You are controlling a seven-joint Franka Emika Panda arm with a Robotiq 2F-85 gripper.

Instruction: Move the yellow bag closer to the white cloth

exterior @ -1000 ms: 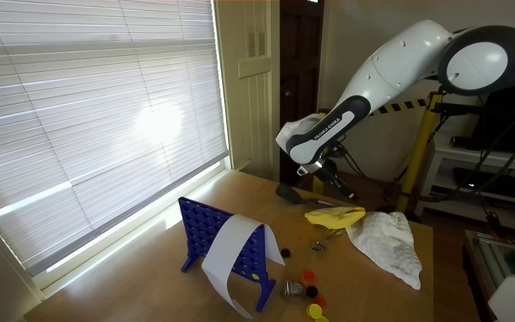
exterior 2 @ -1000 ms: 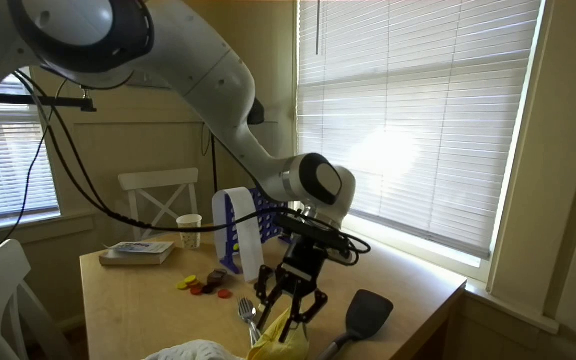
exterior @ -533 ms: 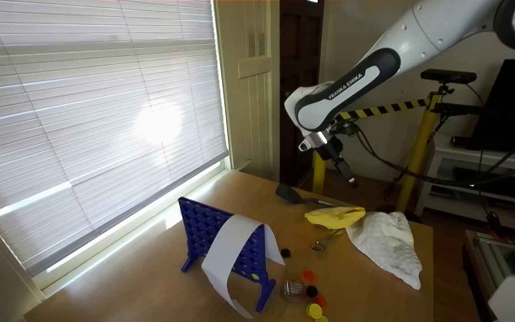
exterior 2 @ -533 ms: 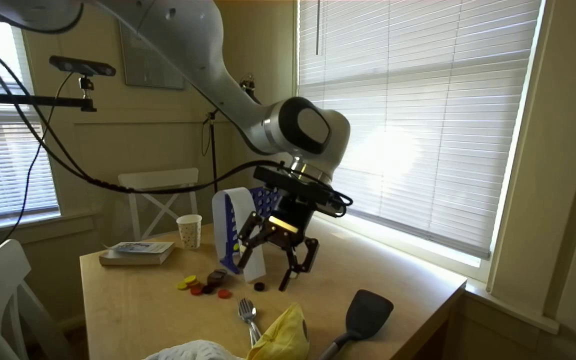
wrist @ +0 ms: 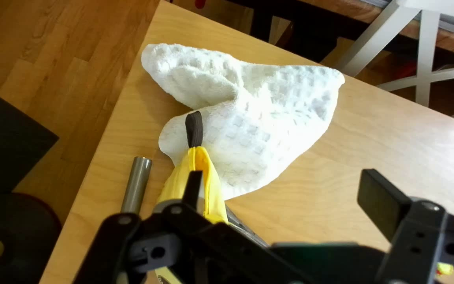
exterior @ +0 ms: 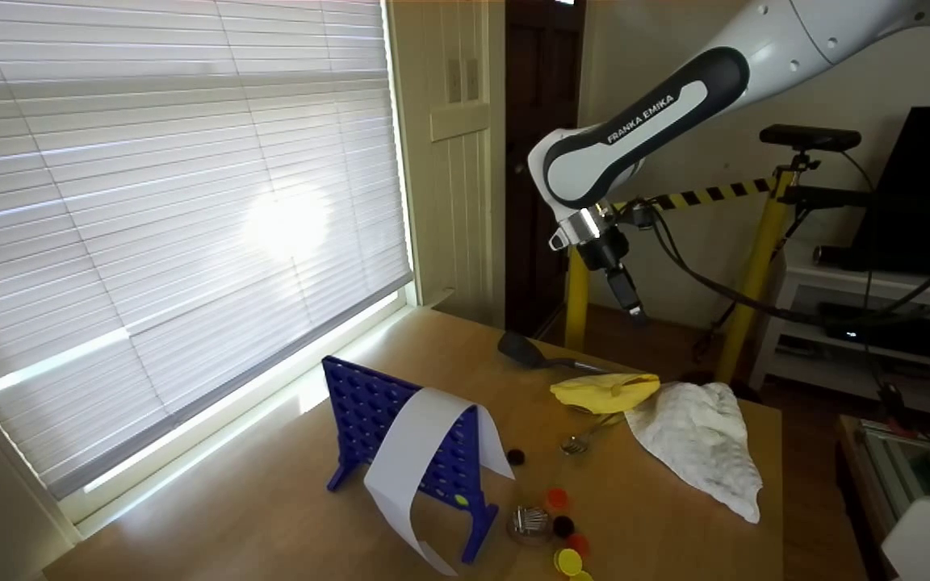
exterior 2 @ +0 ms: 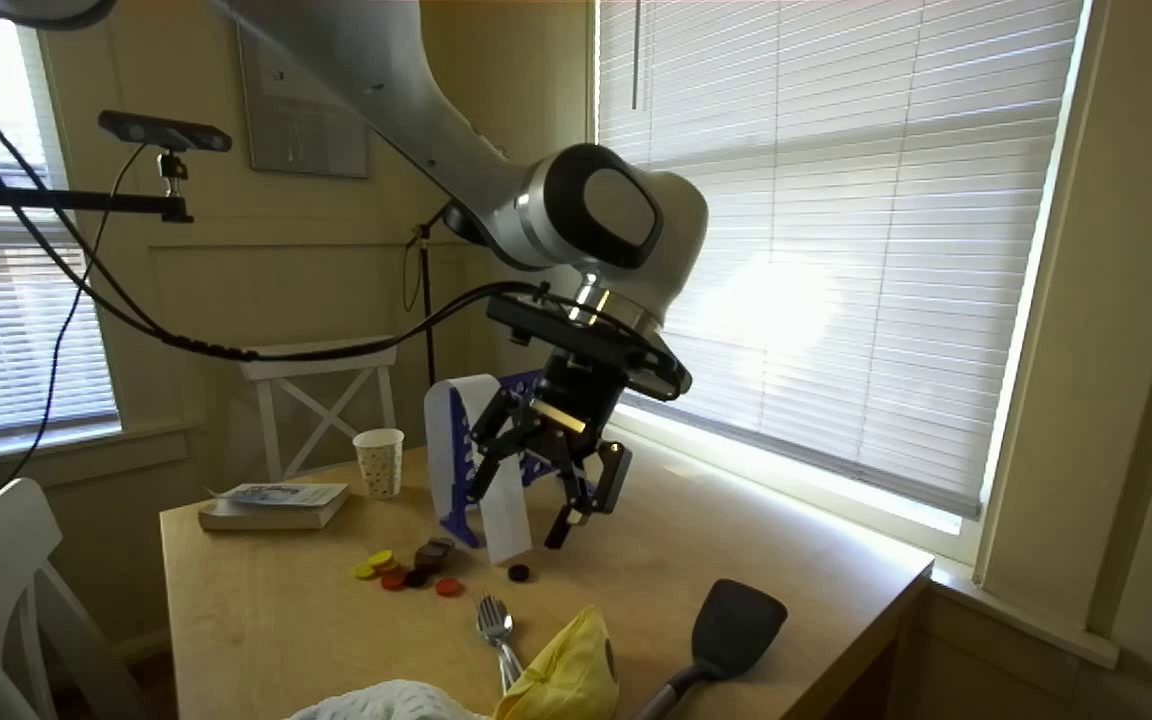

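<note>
– Any words you can read?
– One brand: FRANKA EMIKA, in capitals, on the arm. It shows in an exterior view, slanting up to the right.
– Where is that, from the desk?
– Higher than its far edge, as that view has it.
– And the book?
– It lies near the desk's far left corner in an exterior view. The marks on its cover are too small to make out.

Fork, dark spatula, cup beside book.
</note>
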